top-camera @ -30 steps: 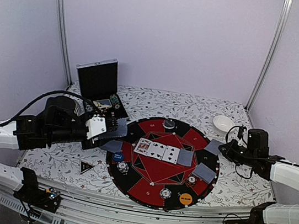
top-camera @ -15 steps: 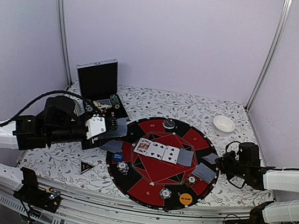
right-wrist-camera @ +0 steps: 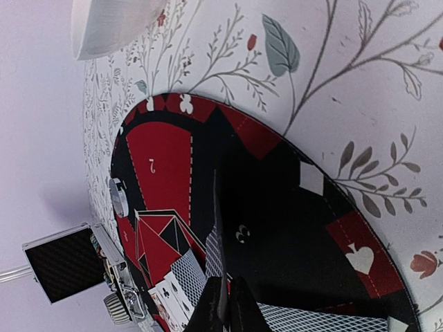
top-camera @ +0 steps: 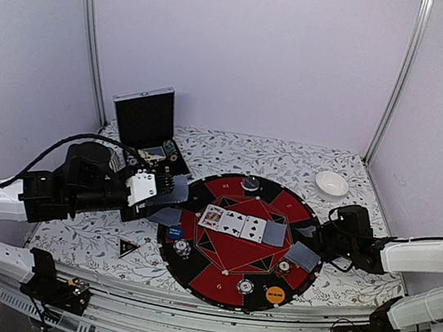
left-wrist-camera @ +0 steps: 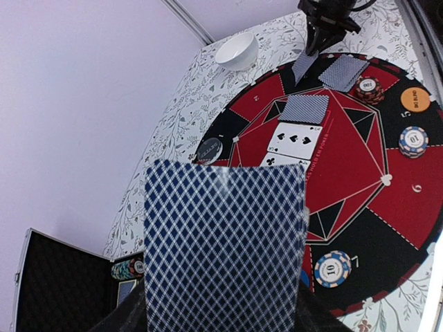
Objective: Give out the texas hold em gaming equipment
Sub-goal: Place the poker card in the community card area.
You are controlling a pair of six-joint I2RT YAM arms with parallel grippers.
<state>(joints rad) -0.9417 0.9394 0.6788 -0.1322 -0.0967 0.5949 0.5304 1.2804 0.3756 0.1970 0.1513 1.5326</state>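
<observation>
Deal well along; cards left to place.
Left gripper [top-camera: 161,196] is clamped on cards [left-wrist-camera: 225,242]; right gripper [top-camera: 317,231] looks pinched on a card [left-wrist-camera: 303,67] at the mat [top-camera: 230,254] rim. Between them lie face-up cards [top-camera: 232,223], chips [top-camera: 183,247] and buttons [top-camera: 274,294]; the marker [top-camera: 128,246] sits on the counter [top-camera: 288,159] near the left gripper, off the mat.

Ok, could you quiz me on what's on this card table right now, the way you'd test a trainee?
1. True or false: the white bowl sits on the round mat.
2. What does the left gripper hold? A) a spoon B) playing cards C) the bowl
3. Fill in: the black case has its lid ___.
Key: 1 false; 2 B; 3 open.
</observation>
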